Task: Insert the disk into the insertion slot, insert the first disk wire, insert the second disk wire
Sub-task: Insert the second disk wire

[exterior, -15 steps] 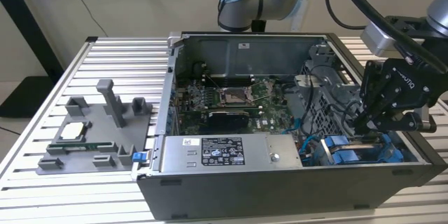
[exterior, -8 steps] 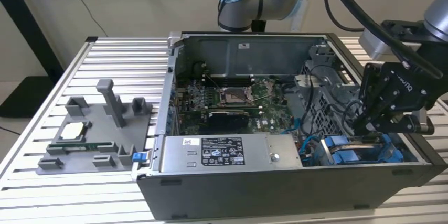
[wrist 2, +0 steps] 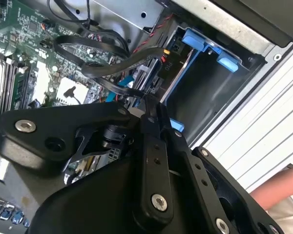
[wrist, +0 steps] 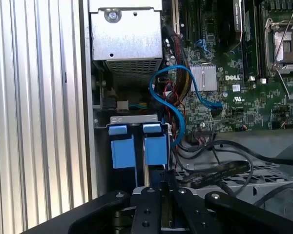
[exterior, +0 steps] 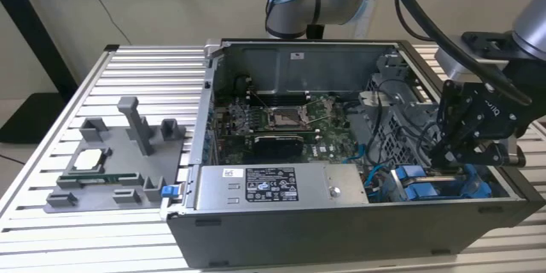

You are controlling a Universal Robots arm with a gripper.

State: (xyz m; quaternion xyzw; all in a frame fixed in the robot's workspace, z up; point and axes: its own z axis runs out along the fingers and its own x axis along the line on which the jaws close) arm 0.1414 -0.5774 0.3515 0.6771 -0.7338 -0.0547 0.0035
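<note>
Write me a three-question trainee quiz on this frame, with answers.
1. True or false: the gripper hangs outside the computer case.
2. In the first wrist view, what colour is the looping cable? A red, B blue, C yellow.
3. In the exterior view, the grey fixture stands to the case's ____.

Key:
1. False; it is inside the case, at the blue carriers.
2. B.
3. Left.
</note>
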